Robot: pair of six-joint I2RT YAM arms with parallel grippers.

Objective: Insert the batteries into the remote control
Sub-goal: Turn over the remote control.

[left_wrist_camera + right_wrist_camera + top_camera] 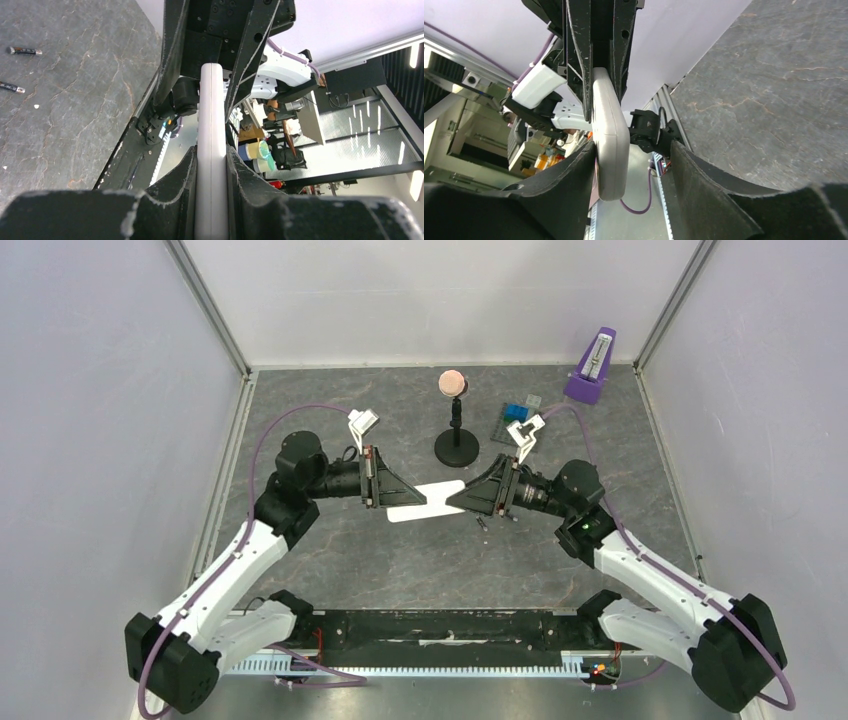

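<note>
The white remote control (436, 495) is held off the table between both arms, edge-on in the wrist views. My left gripper (416, 500) is shut on one end of it; in the left wrist view both fingers press the remote's (211, 100) flat sides. My right gripper (452, 502) is open around the other end; in the right wrist view the remote (610, 135) lies against one finger (574, 175), with a gap to the other. Two batteries (24, 50) (11, 87) lie on the table, seen in the top view under the right gripper (482, 525).
A black stand with a pink ball (455, 420) stands just behind the remote. A grey plate with blue blocks (517, 418) lies behind the right gripper. A purple metronome (592, 368) stands at the back right. White walls enclose the grey table (400, 560).
</note>
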